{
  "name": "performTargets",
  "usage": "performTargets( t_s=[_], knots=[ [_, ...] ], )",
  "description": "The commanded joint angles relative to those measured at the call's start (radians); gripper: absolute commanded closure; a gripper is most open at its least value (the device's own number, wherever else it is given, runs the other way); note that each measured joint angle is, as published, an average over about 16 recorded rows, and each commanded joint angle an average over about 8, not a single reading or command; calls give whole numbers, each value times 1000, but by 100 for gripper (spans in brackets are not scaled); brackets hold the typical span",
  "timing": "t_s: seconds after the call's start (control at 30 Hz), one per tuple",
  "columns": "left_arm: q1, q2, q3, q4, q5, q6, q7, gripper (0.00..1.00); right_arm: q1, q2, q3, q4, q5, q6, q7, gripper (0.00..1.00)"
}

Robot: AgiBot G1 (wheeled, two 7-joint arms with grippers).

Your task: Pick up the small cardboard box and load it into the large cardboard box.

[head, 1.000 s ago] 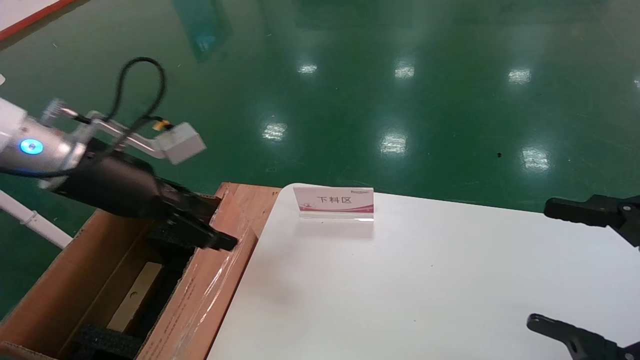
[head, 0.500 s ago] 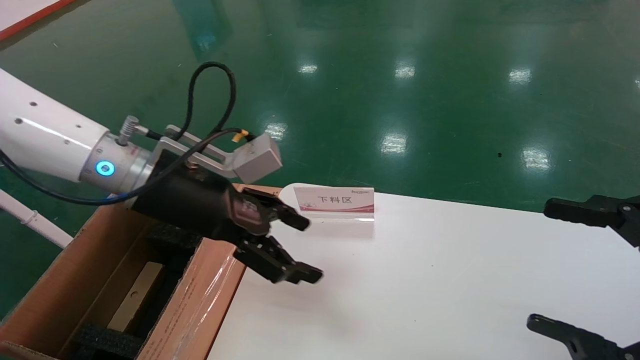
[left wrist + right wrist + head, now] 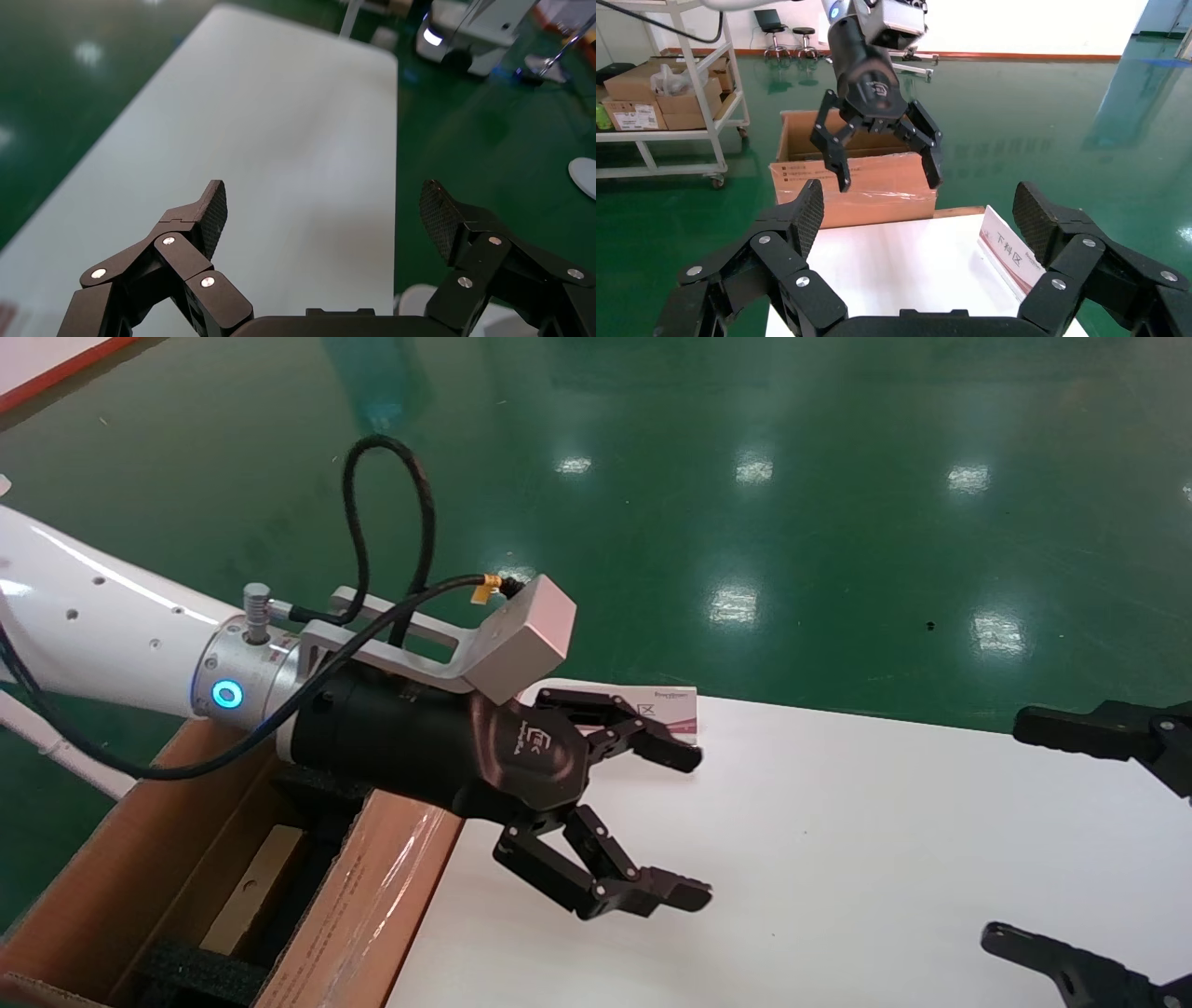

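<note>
Flanking carton point(image 3: 372, 896) (taped): sign point(image 3: 672, 703).

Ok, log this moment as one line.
left end effector: open, empty, over white table | small cardboard box: inside large cardboard box | right end effector: open, parked

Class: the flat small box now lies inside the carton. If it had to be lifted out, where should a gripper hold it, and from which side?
Judging loosely: come from above and pinch the long edges of the small cardboard box, since it lies flat, deep in the large cardboard box, whose walls block the sides.
</note>
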Motion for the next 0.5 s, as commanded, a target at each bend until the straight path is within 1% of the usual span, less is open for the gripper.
performTargets(
  t_s=[0.03,0.5],
  knots=[
    [55,4,-76,-8,-4,10,25,0,0,0,0,0,0,0,0,0],
    [441,30,-604,-63,-30,77,196,0,0,0,-1,0,1,0,0,0]
  ],
)
